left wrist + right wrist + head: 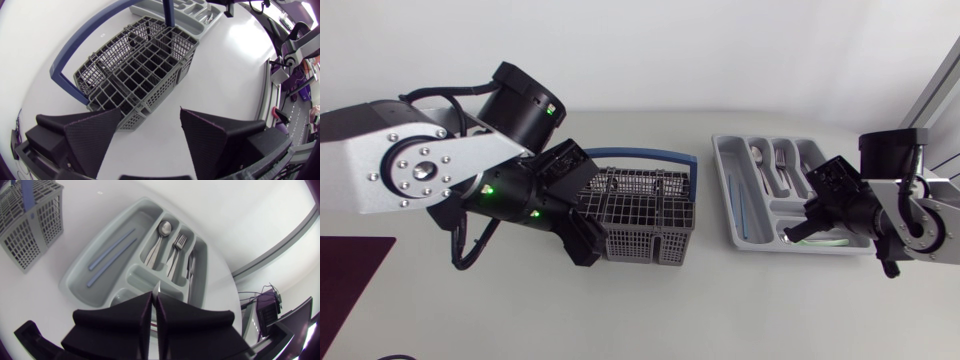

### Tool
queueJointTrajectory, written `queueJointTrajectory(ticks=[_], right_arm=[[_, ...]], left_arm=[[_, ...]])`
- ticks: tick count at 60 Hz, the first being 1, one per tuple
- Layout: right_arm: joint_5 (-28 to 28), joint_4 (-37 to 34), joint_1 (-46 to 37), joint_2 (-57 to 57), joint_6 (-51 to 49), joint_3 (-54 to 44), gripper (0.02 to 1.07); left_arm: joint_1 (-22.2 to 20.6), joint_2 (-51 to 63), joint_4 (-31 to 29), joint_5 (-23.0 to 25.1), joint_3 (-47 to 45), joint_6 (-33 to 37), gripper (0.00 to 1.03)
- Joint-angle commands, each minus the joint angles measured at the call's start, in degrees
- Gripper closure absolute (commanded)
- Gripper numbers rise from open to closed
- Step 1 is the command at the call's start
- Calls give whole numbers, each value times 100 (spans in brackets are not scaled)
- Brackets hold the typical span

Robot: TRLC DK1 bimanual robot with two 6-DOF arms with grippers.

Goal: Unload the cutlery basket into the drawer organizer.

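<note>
The grey cutlery basket (pixel 645 215) with a blue handle (pixel 645 153) stands mid-table. My left gripper (pixel 588 238) is at its front left corner, open; in the left wrist view the basket (pixel 140 70) lies just ahead of the spread fingers (pixel 92 137), and its cells look empty. The grey drawer organizer (pixel 725 190) sits to the right. My right gripper (pixel 798 232) hovers over its front part, shut, with a thin silver piece of cutlery in it. In the right wrist view the organizer (pixel 75 275) holds a spoon (pixel 161 235), a fork (pixel 177 247), a knife (pixel 191 270) and two blue sticks (pixel 112 250).
A dark maroon mat (pixel 350 280) lies at the table's front left corner. White tabletop stretches between the basket and the organizer and in front of both.
</note>
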Motion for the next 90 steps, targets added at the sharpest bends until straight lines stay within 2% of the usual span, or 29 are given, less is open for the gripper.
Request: queueJointTrajectory(ticks=[1,12,18,26,33,41,49,60,71,77,78,82,83,84,86,90], right_arm=[[81,359,-249,520,-259,-166,101],[195,1071,-424,1250,-346,-280,101],[248,1335,-416,1399,-355,-394,73],[248,1344,-398,1329,-382,-438,40],[248,1309,-389,1074,-434,-482,21],[213,975,-337,512,-417,-482,15],[222,606,-205,-33,-382,-474,15],[160,447,-90,-174,-329,-465,15],[-218,-599,1008,-1281,225,-518,17],[-288,-766,1597,-1404,541,-500,43],[-323,-757,1720,-1396,603,-491,50],[-481,-748,1966,-1281,796,-394,77],[-587,-748,2010,-1273,840,-368,83],[-701,-730,2080,-1158,919,-298,94],[-815,-739,2116,-1000,1007,-192,102],[-1193,-669,2160,-675,1148,-52,101]], left_arm=[[-8,42,-78,12,73,-79,7],[-8,7,-139,12,73,-79,7],[-8,-19,-166,3,82,-79,7],[1,-63,-227,3,100,-79,7],[36,-116,-306,3,100,-79,7],[194,-248,-394,3,65,-35,7],[379,-459,-456,3,-76,-9,7],[537,-678,-473,3,-322,27,7],[1284,-916,-482,12,-770,387,9],[1662,-907,-473,135,-937,528,21],[1750,-907,-473,170,-964,563,26],[1856,-907,-394,276,-1078,659,51],[1864,-898,-315,284,-1113,659,60],[1882,-889,-175,311,-1175,668,76],[1900,-872,-78,320,-1227,659,78],[1873,-714,256,328,-1377,659,79]])
